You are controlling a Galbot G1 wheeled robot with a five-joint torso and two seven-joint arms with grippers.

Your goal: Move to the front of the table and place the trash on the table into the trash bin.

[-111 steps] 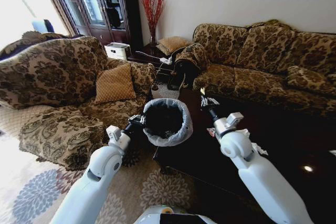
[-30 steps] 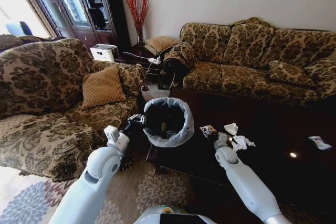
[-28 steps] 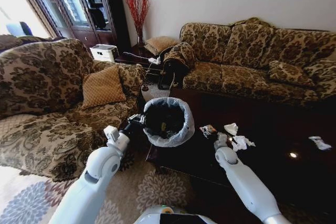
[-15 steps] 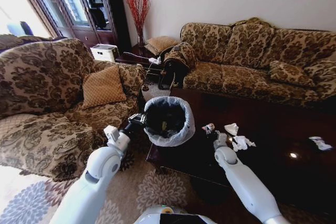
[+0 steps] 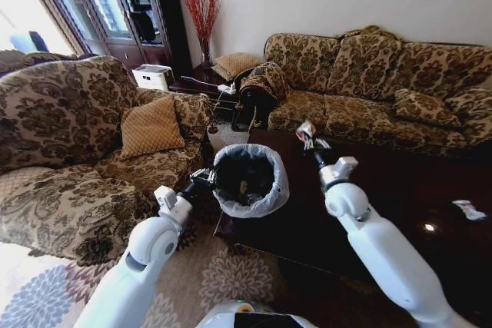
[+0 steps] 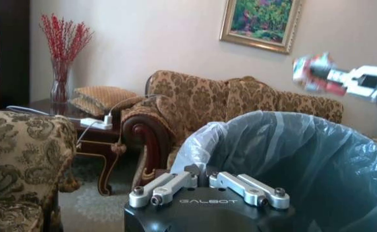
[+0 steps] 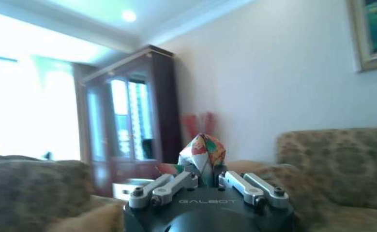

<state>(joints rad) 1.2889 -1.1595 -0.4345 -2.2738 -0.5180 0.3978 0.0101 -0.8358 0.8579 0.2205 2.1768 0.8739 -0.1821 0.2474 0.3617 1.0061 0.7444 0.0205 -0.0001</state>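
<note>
R gripper (image 5: 307, 133) pinching wrapper (image 5: 306, 128) centre frame, up-right of bin (image 5: 250, 180); L gripper (image 5: 209, 177) clamped on bin rim.

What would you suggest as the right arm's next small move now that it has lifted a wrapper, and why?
Probably swing the right gripper a little toward the robot's left, over the trash bin. Its jaws are shut on a crumpled colourful wrapper, held raised just beside the bin's open mouth and not yet above it. The left gripper holds the bin at its rim, at the table's corner.
</note>
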